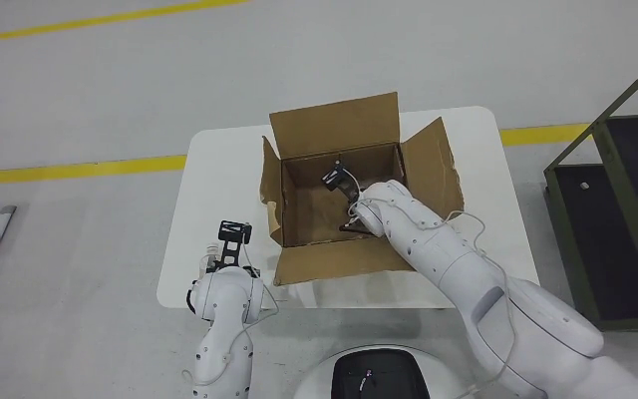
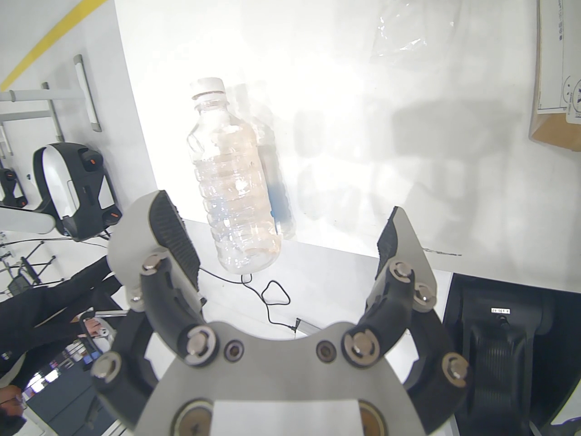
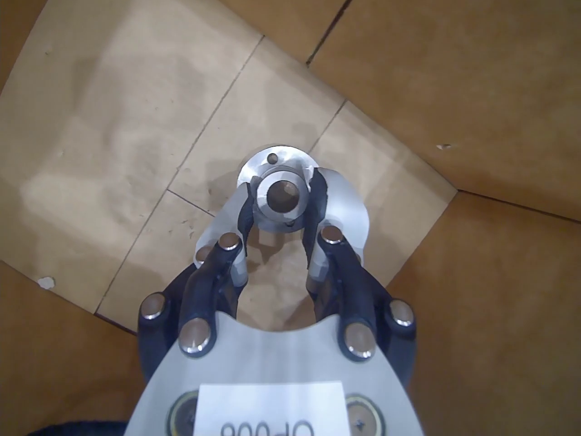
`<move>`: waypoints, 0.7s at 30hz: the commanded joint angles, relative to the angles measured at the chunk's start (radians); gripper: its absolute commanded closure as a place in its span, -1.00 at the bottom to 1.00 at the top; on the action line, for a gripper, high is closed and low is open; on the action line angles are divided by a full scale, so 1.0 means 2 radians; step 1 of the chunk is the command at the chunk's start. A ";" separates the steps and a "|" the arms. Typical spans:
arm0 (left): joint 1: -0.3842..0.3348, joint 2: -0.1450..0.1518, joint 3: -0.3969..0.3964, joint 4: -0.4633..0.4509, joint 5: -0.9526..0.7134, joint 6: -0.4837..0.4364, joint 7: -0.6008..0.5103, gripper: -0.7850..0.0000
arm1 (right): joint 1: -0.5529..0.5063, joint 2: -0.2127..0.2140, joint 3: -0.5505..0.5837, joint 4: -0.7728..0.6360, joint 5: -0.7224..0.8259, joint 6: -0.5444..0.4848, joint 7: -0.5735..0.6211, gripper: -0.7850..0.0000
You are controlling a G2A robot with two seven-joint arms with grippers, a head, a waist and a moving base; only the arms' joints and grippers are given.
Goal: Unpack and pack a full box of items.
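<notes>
The open cardboard box stands on the white table with its flaps spread. My right gripper is down inside the box. In the right wrist view the right gripper is shut on a round metal flange part just above the brown box floor. My left gripper hovers over the table's near left corner, outside the box. It stands open with nothing between its fingers. A clear plastic bottle with a white cap lies just beyond it at the table's edge.
A crumpled clear plastic bag lies on the table between the bottle and the box corner. A dark framed cabinet stands on the floor to the right of the table. Bare tabletop lies left of the box.
</notes>
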 commanded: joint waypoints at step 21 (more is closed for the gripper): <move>0.000 0.000 0.000 0.000 0.000 0.000 0.000 -1.00 | -0.007 0.002 0.004 -0.033 -0.020 -0.073 0.065 0.25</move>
